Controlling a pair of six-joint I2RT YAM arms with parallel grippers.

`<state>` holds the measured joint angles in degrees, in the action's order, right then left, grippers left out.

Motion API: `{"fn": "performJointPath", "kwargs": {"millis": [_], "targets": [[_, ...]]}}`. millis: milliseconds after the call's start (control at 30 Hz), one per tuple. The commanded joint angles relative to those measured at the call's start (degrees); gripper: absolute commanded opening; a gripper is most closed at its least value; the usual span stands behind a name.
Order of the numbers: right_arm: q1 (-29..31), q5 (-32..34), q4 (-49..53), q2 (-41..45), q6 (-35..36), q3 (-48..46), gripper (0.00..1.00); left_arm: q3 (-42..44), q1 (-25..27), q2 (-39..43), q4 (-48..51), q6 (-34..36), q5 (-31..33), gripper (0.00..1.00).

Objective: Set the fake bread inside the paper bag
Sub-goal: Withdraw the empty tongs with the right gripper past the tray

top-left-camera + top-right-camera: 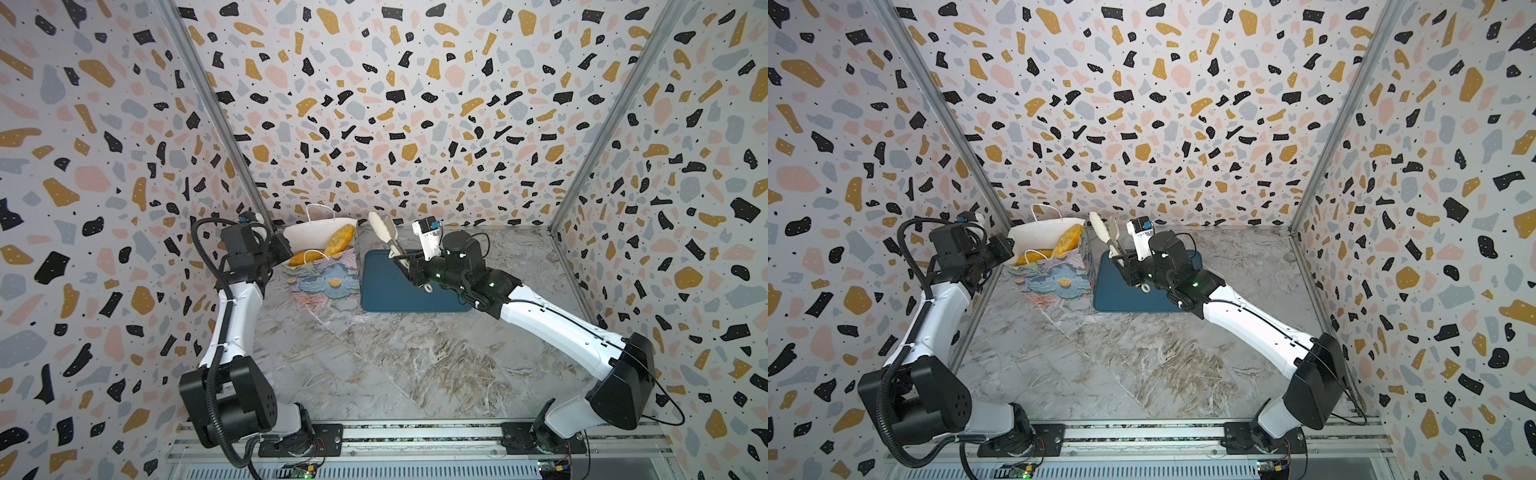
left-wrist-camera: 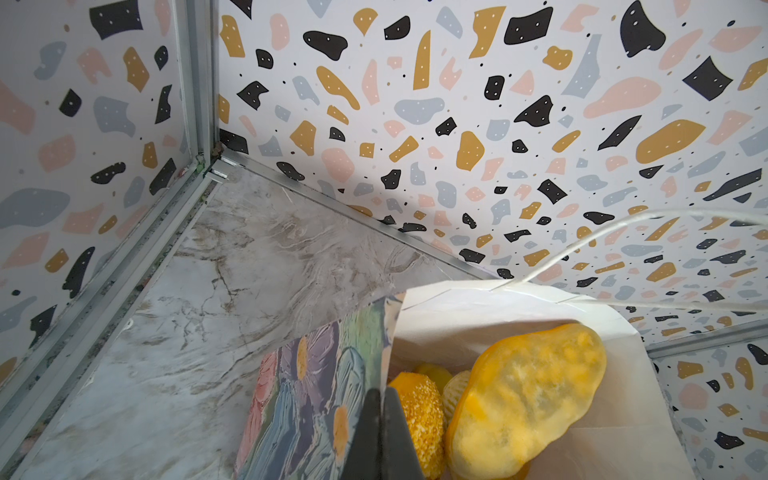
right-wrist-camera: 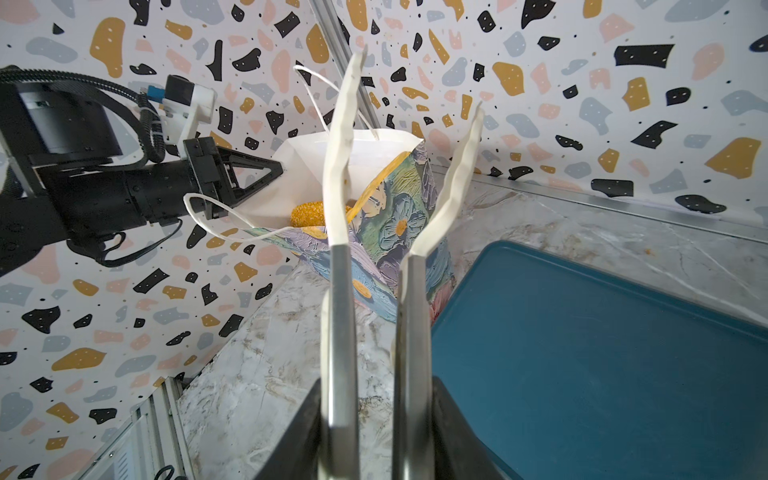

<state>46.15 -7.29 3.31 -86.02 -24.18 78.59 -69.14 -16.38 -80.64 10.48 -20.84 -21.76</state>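
The paper bag [image 1: 324, 279] [image 1: 1054, 279] stands open at the back left in both top views, floral outside, white inside. Fake bread lies inside it: a large oval loaf [image 1: 339, 238] [image 2: 528, 399] leaning on the far wall, and a seeded roll [image 2: 419, 411] [image 3: 309, 214] beside it. My left gripper [image 1: 288, 250] [image 2: 381, 394] is shut on the bag's left wall at the rim. My right gripper [image 1: 415, 268] [image 3: 376, 386] is shut on the metal handles of white-tipped tongs [image 1: 384, 232] [image 3: 340, 166]. The tongs' tips stand apart with nothing between them, just right of the bag.
A dark blue tray [image 1: 395, 297] [image 3: 582, 353] lies flat on the marble table right of the bag, under my right wrist. Patterned walls close in the back and both sides. A metal corner post [image 2: 199, 83] stands just behind the bag.
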Motion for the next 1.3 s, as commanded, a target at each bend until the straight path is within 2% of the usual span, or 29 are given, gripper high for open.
{"fn": "performJointPath", "kwargs": {"millis": [0,233,633,967,1100,1167,1267], "targets": [[-1.13,0.33,-3.23,3.88,-0.42,-0.90,0.39,0.15,0.04,1.19,-2.47,-0.43,-0.66,0.00],[-4.23,0.76,-3.14,6.42,0.20,-4.81,0.38,0.22,0.04,1.08,-2.48,-0.43,-0.43,0.00],[-11.94,5.94,-1.21,11.11,3.88,-13.06,0.38,0.20,0.03,0.55,-2.58,-0.47,-0.42,0.00],[-17.25,6.21,-2.17,12.28,5.15,-20.06,0.38,0.13,0.04,0.38,-2.58,-0.61,-0.20,0.00],[-19.18,8.36,-2.44,12.32,6.23,-22.29,0.38,0.03,0.05,0.25,-2.52,-0.78,-0.30,0.00],[-20.14,9.44,-2.63,12.28,7.02,-23.25,0.38,0.05,0.03,0.22,-2.49,-0.87,-0.17,0.05],[-22.16,10.00,-2.77,11.98,8.30,-24.49,0.38,-0.07,0.03,0.52,-2.42,-0.87,0.57,0.19]]}}
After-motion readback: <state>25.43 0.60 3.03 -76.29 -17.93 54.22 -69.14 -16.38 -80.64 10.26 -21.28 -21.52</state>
